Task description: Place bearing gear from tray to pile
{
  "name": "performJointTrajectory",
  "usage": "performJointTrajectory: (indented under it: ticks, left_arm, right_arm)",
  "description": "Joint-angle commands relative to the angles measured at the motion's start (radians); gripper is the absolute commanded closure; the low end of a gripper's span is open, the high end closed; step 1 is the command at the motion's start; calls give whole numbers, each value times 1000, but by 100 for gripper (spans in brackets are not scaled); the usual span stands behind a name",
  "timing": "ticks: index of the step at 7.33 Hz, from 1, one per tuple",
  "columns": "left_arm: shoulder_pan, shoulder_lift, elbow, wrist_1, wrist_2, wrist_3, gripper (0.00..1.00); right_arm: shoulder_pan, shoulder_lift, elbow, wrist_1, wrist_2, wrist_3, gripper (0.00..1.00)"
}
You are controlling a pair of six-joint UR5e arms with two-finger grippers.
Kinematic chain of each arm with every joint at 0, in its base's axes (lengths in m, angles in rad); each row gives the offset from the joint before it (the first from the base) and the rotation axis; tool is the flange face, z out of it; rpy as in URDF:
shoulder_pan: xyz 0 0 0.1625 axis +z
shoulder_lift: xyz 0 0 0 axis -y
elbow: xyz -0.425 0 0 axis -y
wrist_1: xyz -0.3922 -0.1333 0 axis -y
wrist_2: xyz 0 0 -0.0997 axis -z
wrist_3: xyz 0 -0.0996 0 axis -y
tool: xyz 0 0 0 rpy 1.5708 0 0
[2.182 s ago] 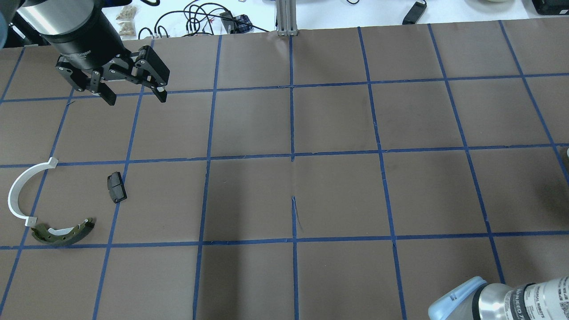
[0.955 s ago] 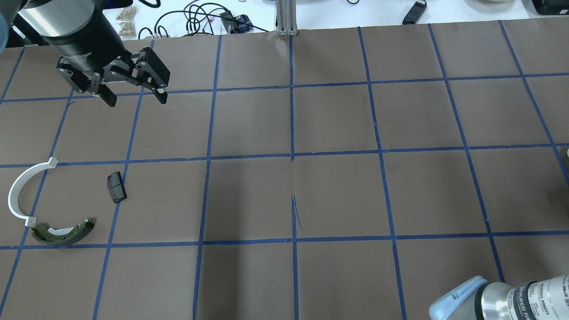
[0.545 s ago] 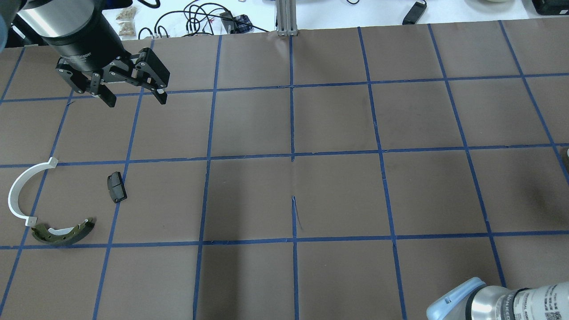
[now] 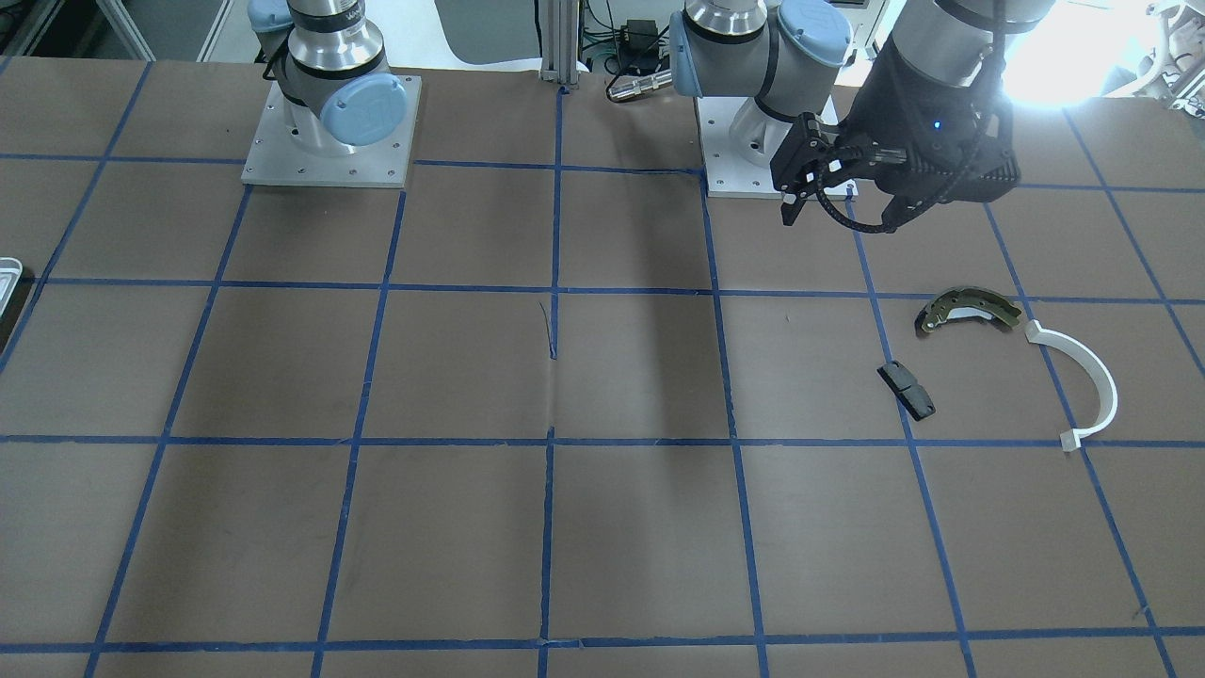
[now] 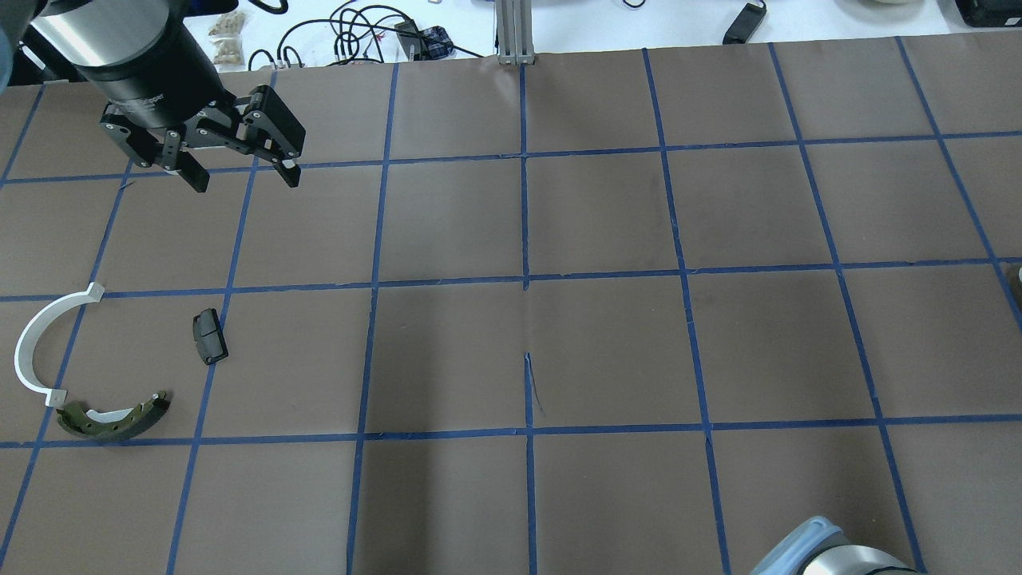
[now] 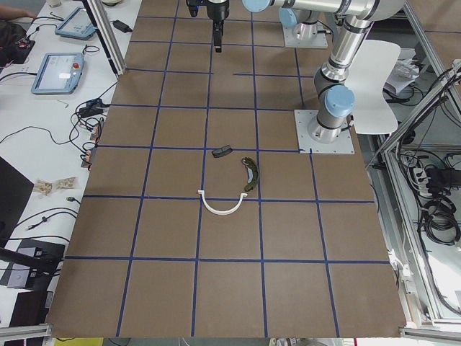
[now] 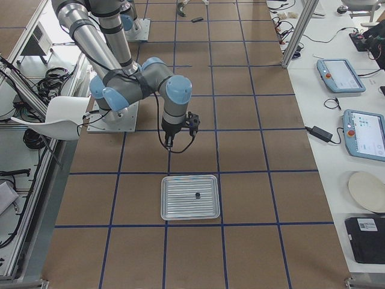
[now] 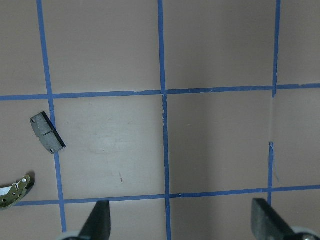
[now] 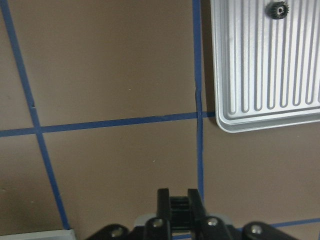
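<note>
The small black bearing gear (image 9: pixel 276 8) lies in the ribbed silvery tray (image 9: pixel 260 110), also seen in the exterior right view (image 7: pixel 197 195). My right gripper (image 9: pixel 179 200) hangs over bare table short of the tray's corner. Its fingers stand close together with only a narrow dark ridged strip between them. The pile lies far to my left: olive brake shoe (image 5: pixel 112 419), white arc (image 5: pixel 36 343), black block (image 5: pixel 209 336). My left gripper (image 5: pixel 243 177) is open and empty, held high beyond the pile.
The table is brown paper with a blue tape grid. The tray (image 7: pixel 180 208) sits at the table's right end, and only its edge (image 4: pixel 5 273) shows in the front view. Both arm bases (image 4: pixel 329 132) stand at the near edge. Cables and tablets lie beyond the far edge.
My right arm's elbow has slid down and almost out of the overhead view's bottom right corner. The left arm and the pile have not moved.
</note>
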Motion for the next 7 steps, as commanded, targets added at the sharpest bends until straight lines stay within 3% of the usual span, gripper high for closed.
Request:
performJointTrajectory:
  ticks: [1,3,4,5,7]
  left_arm:
    - [1,0,-1,-2,1,0,0]
    - [1,0,-1,-3,1,0,0]
    - [2,0,-1,-5,1,0,0]
    - [-1,2,-1,-5,4,0,0]
    - [1,3,-4,-15,5,2,0]
  right_arm:
    - [233,-44,-138,199,11,326,100]
    - [471,29,-298,321,76,604,100]
    - [571,63,-337,333,189,730,100]
    - [660,102,-354,326,274,869,100]
    - [874,207,-368,224,308,1104,100]
